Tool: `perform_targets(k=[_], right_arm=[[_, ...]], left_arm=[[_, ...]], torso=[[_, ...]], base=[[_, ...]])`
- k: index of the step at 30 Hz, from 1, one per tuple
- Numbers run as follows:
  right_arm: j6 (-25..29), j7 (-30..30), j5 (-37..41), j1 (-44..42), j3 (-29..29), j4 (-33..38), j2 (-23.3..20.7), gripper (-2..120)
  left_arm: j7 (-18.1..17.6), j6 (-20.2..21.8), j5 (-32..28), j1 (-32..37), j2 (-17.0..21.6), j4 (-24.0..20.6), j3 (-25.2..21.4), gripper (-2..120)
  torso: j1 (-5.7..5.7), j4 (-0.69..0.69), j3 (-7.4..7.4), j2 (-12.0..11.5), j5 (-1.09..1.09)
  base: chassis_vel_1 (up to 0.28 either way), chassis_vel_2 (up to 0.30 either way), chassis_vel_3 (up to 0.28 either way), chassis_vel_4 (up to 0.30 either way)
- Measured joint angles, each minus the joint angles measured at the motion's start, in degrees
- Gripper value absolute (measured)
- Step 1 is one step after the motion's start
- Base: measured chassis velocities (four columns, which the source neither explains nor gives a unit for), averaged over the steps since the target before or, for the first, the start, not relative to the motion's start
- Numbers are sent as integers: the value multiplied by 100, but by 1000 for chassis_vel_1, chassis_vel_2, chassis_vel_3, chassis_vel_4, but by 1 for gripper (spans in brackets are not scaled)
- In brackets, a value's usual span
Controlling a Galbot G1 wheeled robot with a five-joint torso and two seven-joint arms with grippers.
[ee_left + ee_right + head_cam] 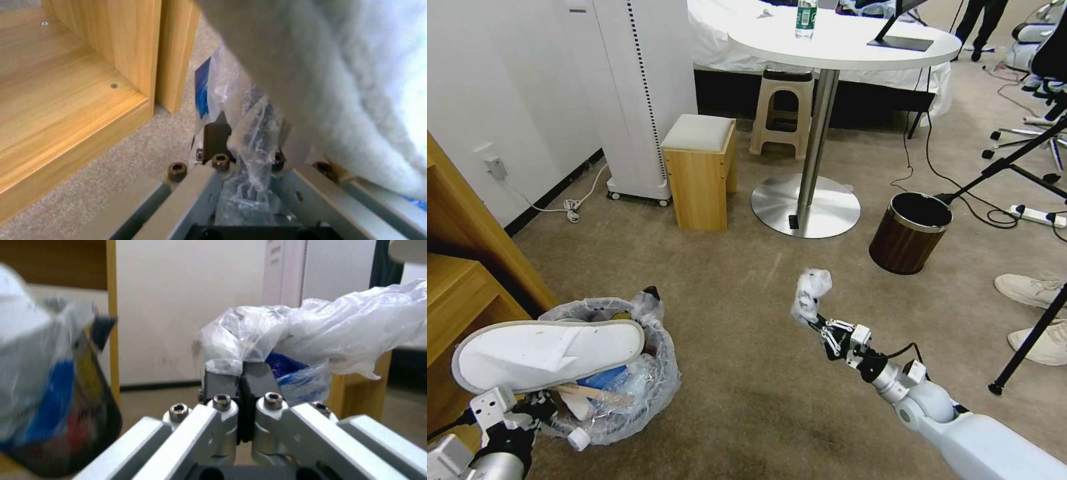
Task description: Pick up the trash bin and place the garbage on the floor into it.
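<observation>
The trash bin, lined with a crinkly plastic bag, sits at about 8 o'clock in the head view, with the left gripper at its near rim. In the left wrist view, that gripper's fingers are clamped on the bin's liner. A white slipper lies across the bin's mouth, over a wooden stick and a clear bottle inside.

The right gripper is raised near the centre of the head view, over the beige carpet floor, at about 3 o'clock from the bin and well apart from it. Its jaws are closed tight on a crumpled white plastic wad; the right wrist view shows the wad pinched between the dark pads, with the bin off to one side.

Judging by this, the step in hand is carrying a picked-up piece of garbage to the bin. The next move calls for bringing the right gripper toward 9 o'clock until the wad hangs over the bin's mouth, then letting go. The slipper covers much of the opening, so the drop would need to aim for the uncovered part, or the light wad may land on the slipper and slide off.
</observation>
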Motion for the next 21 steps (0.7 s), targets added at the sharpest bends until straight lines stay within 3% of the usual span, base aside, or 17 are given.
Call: perform_targets(k=[11,21], right_arm=[[-175,-13,272,207,-149,731,123,0],[-285,-27,703,1445,-1546,1169,73,0]], left_arm=[[79,-9,59,-82,-69,28,-12,0],[101,-2,67,-148,-103,138,9,0]], torso=[[0,-1,0,0,-1],[0,0,0,0,-1]], base=[[0,0,0,0],[0,0,0,0]])
